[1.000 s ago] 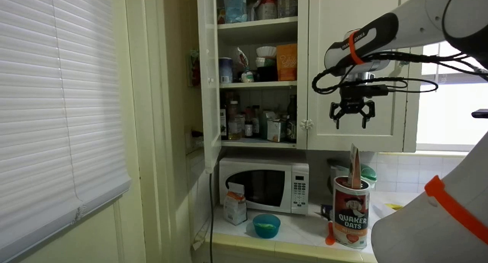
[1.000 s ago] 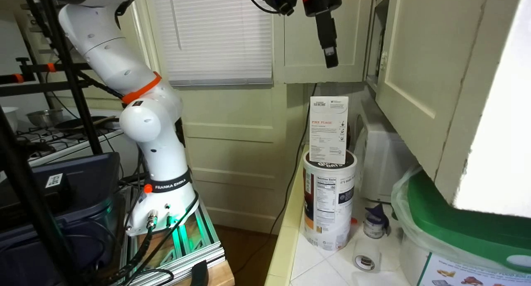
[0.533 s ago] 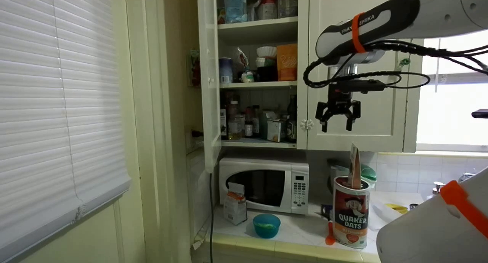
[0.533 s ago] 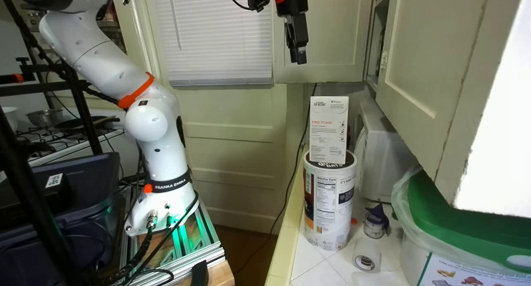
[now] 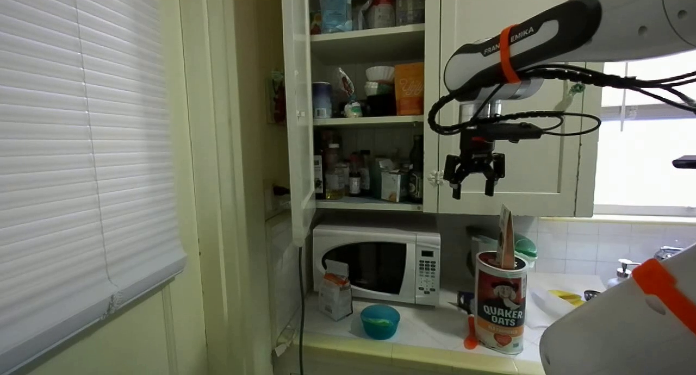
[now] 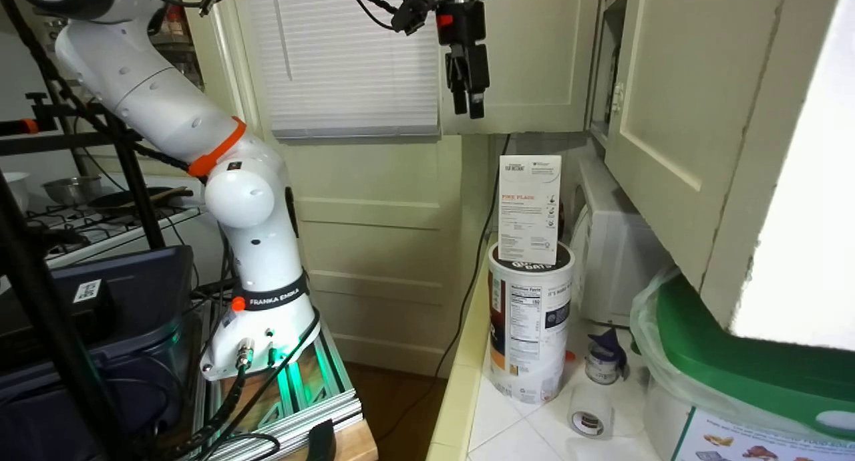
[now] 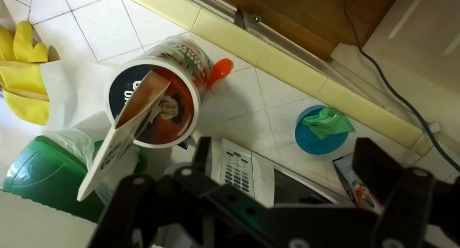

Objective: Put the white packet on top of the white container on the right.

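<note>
The blue bowl (image 7: 312, 144) is cupping a crumpled, glossy green scrap (image 7: 327, 123), while the white container (image 5: 499, 310) — a tall, label-wrapped cylinder — is bearing the white packet (image 6: 530, 209) on its round top, a flat-faced rectangle standing on end. The gripper (image 5: 473, 192) is hanging higher up, released, its black jaws parted.

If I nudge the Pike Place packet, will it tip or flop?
Likely to tip: the Pike Place packet stands tall and thin atop the Quaker Oats canister. Probably fairly stiff, since its printed face looks flat.
</note>
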